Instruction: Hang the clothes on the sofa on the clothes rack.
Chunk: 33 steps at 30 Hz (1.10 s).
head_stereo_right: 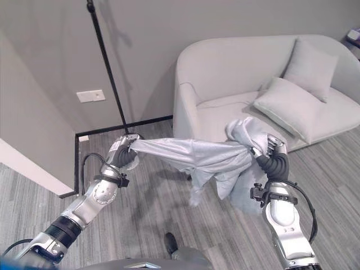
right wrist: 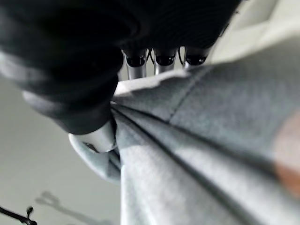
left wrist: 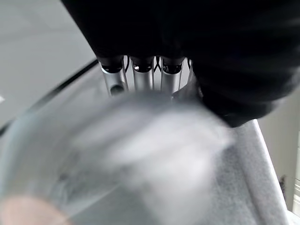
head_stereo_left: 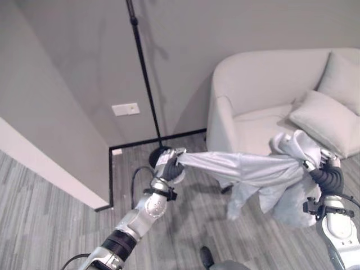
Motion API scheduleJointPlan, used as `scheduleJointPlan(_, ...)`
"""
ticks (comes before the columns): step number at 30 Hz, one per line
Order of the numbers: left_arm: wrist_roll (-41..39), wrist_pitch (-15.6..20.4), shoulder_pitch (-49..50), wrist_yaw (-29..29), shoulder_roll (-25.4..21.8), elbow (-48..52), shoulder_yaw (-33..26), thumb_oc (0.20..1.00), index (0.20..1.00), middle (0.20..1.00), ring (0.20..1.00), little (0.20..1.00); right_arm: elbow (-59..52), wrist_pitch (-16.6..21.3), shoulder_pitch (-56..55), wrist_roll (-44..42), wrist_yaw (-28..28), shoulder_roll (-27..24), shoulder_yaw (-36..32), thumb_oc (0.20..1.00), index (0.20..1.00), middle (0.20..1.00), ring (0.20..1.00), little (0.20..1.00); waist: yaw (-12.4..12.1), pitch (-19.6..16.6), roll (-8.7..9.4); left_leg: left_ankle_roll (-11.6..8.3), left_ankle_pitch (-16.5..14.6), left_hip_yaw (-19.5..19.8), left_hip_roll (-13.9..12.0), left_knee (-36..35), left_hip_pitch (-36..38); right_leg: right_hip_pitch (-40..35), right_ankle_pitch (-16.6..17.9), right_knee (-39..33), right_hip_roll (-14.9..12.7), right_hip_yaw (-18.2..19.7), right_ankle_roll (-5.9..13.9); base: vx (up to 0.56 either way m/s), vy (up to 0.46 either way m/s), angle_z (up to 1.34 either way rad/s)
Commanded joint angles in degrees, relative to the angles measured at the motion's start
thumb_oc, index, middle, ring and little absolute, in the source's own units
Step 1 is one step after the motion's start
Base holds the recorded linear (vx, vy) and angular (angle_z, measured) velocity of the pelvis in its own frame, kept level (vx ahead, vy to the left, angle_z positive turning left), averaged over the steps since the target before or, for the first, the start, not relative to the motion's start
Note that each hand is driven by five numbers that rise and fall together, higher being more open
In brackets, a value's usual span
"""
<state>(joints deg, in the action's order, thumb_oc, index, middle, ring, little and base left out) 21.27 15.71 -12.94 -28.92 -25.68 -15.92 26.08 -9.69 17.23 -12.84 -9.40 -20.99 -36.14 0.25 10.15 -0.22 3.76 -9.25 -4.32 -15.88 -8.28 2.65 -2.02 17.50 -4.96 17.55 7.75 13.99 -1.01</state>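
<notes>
- Holding the garment stretched between them, both hands have it clear of the sofa — so the pickup looks done.
- Left hand grips one end in the air, well above the floor, fingers curled into the cloth; its wrist view shows fabric bunched right under the fingers.
- Right hand clenches the other end in front of the sofa seat, with folds of cloth gathered at the thumb and spilling down below the wrist.
- Grey cloth sags in the middle and hangs in loose flaps above the wood-look floor, touching neither sofa nor pole as far as I can tell.
- Rack pole stands in the corner just behind the left hand, bare along the stretch I can see — its top and any hooks are out of sight.
- Two cushions sit on the sofa; I see no other clothes there.
- Left to do, by my reckoning: lift the garment up to the rack's top and drape or hook it, then let go.
</notes>
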Motion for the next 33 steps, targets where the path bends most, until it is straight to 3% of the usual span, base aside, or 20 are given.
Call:
scheduleJointPlan(1,-0.2,2.6,-2.6,-2.8,-0.9,3.5,-2.7,0.2,0.2,0.2,0.2,0.2,-4.1,0.8,0.5,7.6,-6.1,-0.4,-8.9,0.2,0.2,0.2,0.2,0.2,-0.6,-1.2,2.77,5.57,6.5,3.3,-1.1,26.4,-5.2,-6.5,6.0,-12.7,-1.5,4.3,3.78,0.24,-0.235,-0.07)
scheduleJointPlan(2,0.1,2.1,-2.5,-3.7,-1.0,3.6,-3.3,0.2,0.2,0.2,0.2,0.2,-3.8,-0.3,0.3,11.7,-8.4,-1.4,-10.3,0.2,0.2,0.2,0.2,0.2,-0.8,-1.3,3.23,6.35,7.1,4.1,-1.0,29.5,-6.5,-7.4,5.6,-12.4,-1.7,5.1,3.07,0.2,-0.165,-0.18)
scheduleJointPlan(4,-0.1,1.9,-2.3,-4.8,-0.4,4.3,-3.7,0.2,0.2,0.2,0.2,0.2,-2.8,-2.1,1.7,16.3,-11.8,-2.2,-11.4,0.2,0.2,0.2,0.2,0.2,-1.6,-1.2,3.07,7.92,5.2,6.1,0.7,31.6,-9.7,-8.5,4.8,-11.7,-1.9,6.7,2.64,0.26,0.01,-0.33)
scheduleJointPlan(5,0.6,2.1,-1.3,-5.5,0.2,4.5,-4.0,0.2,0.2,0.2,0.2,0.2,-3.6,-2.4,3.7,17.2,-12.8,-2.4,-12.6,0.2,0.2,0.2,0.2,0.2,-2.6,-1.3,2.29,8.09,1.8,10.2,5.0,23.5,-11.8,-10.4,3.5,-11.9,-2.1,10.3,3.34,0.34,0.13,-0.27)
scheduleJointPlan(7,1.1,2.5,-0.3,-5.3,-0.1,3.8,-3.9,0.2,0.2,0.2,0.2,0.2,-3.4,-2.2,5.6,17.3,-13.5,-2.9,-11.9,0.2,0.2,0.2,0.2,0.2,-4.4,-0.9,1.99,7.96,1.6,13.0,8.0,12.1,-13.0,-12.1,3.2,-13.2,-2.3,12.0,4.27,0.34,0.072,-0.92)
scheduleJointPlan(8,1.7,2.6,0.6,-5.4,-0.7,3.2,-4.4,0.2,0.2,0.2,0.2,0.2,-3.2,-2.1,7.9,17.6,-13.7,-3.1,-10.5,0.2,0.2,0.2,0.2,0.2,-6.6,-0.1,1.32,6.84,6.8,16.1,9.6,1.7,-14.0,-13.7,3.2,-14.6,-1.4,13.0,4.43,0.41,-0.057,-1.15)
scheduleJointPlan(9,1.9,2.4,2.3,-5.9,-1.0,1.7,-5.3,0.2,0.2,0.2,0.2,0.2,-2.2,-2.6,10.7,18.1,-14.5,-2.8,-8.5,0.2,0.2,0.2,0.2,0.2,-9.3,1.1,1.84,6.01,9.1,18.7,10.6,-5.0,-17.8,-16.4,2.9,-16.1,-1.1,15.2,4.92,0.67,-0.044,-0.76)
scheduleJointPlan(10,3.2,2.0,6.2,-5.3,-1.9,1.1,-7.6,0.2,0.2,0.2,0.2,0.2,-1.9,-3.5,11.5,19.1,-13.9,-2.0,-7.8,0.2,0.2,0.2,0.2,0.2,-11.4,1.3,1.05,5.99,10.1,18.8,10.4,-7.1,-18.8,-19.5,0.4,-16.5,-1.2,16.9,5.22,0.71,0.032,-0.73)
scheduleJointPlan(11,3.5,2.1,7.7,-5.2,-2.0,1.1,-8.4,0.2,0.2,0.2,0.2,0.2,-2.1,-3.8,11.5,19.8,-13.8,-2.0,-7.6,0.2,0.2,0.2,0.2,0.2,-11.8,1.0,0.26,5.83,11.6,18.2,10.0,-6.6,-18.0,-20.4,-0.9,-16.3,-1.1,18.3,5.34,0.66,0.139,-1.51)
scheduleJointPlan(12,4.0,2.2,9.1,-5.3,-2.0,1.0,-8.8,0.2,0.2,0.2,0.2,0.2,-2.6,-3.8,11.2,20.5,-13.6,-2.1,-7.5,0.2,0.2,0.2,0.2,0.2,-12.0,0.7,-0.17,5.92,12.3,17.5,9.9,-6.4,-16.9,-21.0,-1.9,-16.0,-1.9,19.2,5.66,0.54,0.232,-1.61)
scheduleJointPlan(13,4.3,2.3,10.0,-6.0,-2.1,0.9,-9.7,0.2,0.2,0.2,0.2,0.2,-2.5,-4.7,11.5,21.4,-13.4,-2.0,-6.6,0.2,0.2,0.2,0.2,0.2,-12.3,-0.2,-0.22,6.22,12.0,15.5,9.9,-5.1,-16.2,-21.0,-3.0,-15.2,-4.5,20.2,6.7,0.74,0.256,-1.23)
scheduleJointPlan(14,5.3,2.2,9.5,-7.4,-3.0,1.1,-10.3,0.2,0.2,0.2,0.2,0.2,-1.6,-5.6,13.3,22.3,-13.1,-2.0,-4.9,0.2,0.2,0.2,0.2,0.2,-12.6,-1.5,0.31,6.57,10.8,12.6,9.6,-5.2,-14.2,-19.6,-1.8,-13.3,-7.9,20.3,8.63,0.83,0.226,-1.01)
scheduleJointPlan(16,7.1,1.8,7.1,-10.0,-4.3,3.0,-10.4,0.2,0.2,0.2,0.2,0.2,-0.4,-5.9,15.8,22.6,-12.6,-2.4,-3.6,0.2,0.2,0.2,0.2,0.2,-13.2,-2.6,0.96,7.53,8.4,9.6,9.8,-4.4,-12.1,-18.3,3.4,-10.8,-12.1,19.2,10.45,0.64,0.119,-1.19)
scheduleJointPlan(18,7.7,1.8,6.4,-10.3,-4.6,3.6,-10.3,0.2,0.2,0.2,0.2,0.2,-0.1,-6.2,16.4,22.8,-12.5,-2.4,-3.3,0.2,0.2,0.2,0.2,0.2,-13.3,-2.7,0.87,7.89,7.7,9.1,10.2,-4.1,-11.8,-17.7,5.5,-9.7,-13.2,18.7,10.97,0.22,0.056,-0.5)
scheduleJointPlan(20,8.3,0.8,6.0,-11.3,-5.0,4.6,-11.4,0.2,0.2,0.2,0.2,0.2,0.5,-7.1,19.3,24.5,-12.8,-1.6,-0.9,0.2,0.2,0.2,0.2,0.2,-14.1,-2.9,0.08,8.68,6.5,8.6,10.3,-4.2,-10.1,-14.3,12.4,-4.9,-15.9,16.8,11.93,0.24,-0.009,-0.03)
scheduleJointPlan(22,8.6,0.4,6.4,-11.6,-5.1,4.2,-12.4,0.2,0.2,0.2,0.2,0.2,0.5,-7.0,19.0,25.3,-12.9,-0.7,-0.6,0.2,0.2,0.2,0.2,0.2,-14.8,-3.6,-0.04,8.66,6.3,8.1,9.2,-4.8,-9.5,-13.0,13.2,-7.8,-17.0,13.4,11.81,0.17,-0.041,-0.28)
scheduleJointPlan(23,9.0,0.4,6.6,-11.8,-5.1,4.0,-12.6,0.2,0.2,0.2,0.2,0.2,0.0,-6.6,18.4,25.4,-13.0,-0.5,-1.1,0.2,0.2,0.2,0.2,0.2,-14.4,-4.1,-0.09,8.81,5.6,8.3,9.2,-5.6,-8.2,-12.0,10.5,-10.4,-15.5,12.1,11.61,0.15,0.002,-0.88)
scheduleJointPlan(24,10.7,-0.6,5.3,-9.4,-5.3,3.7,-8.8,0.2,0.2,0.2,0.2,0.2,0.3,-6.9,18.0,30.5,-14.6,-3.2,-1.6,0.2,0.2,0.2,0.2,0.2,-13.2,-4.6,-0.19,9.28,5.2,8.4,8.8,-6.1,-7.5,-11.6,6.6,-11.3,-13.4,10.9,11.21,0.11,0.005,-0.57)
scheduleJointPlan(27,10.0,1.2,8.6,-10.1,-5.8,4.7,-12.3,0.2,0.2,0.2,0.2,0.2,-1.1,-5.4,13.5,24.7,-13.1,-0.1,-3.8,0.2,0.2,0.2,0.2,0.2,-12.8,-4.2,-0.23,9.2,6.0,11.0,9.1,-6.9,-7.5,-12.5,1.6,-15.4,-9.7,12.1,10.3,0.01,-0.052,0.34)
scheduleJointPlan(33,6.7,1.8,12.7,-7.3,-4.8,4.8,-14.7,0.2,0.2,0.2,0.2,0.2,-0.3,-4.9,10.0,23.4,-12.3,0.5,-6.0,0.2,0.2,0.2,0.2,0.2,-13.0,-4.2,0.79,8.1,6.5,13.6,9.1,-7.6,-5.5,-14.7,2.2,-19.0,-5.9,12.0,8.91,0.02,-0.081,0.18)
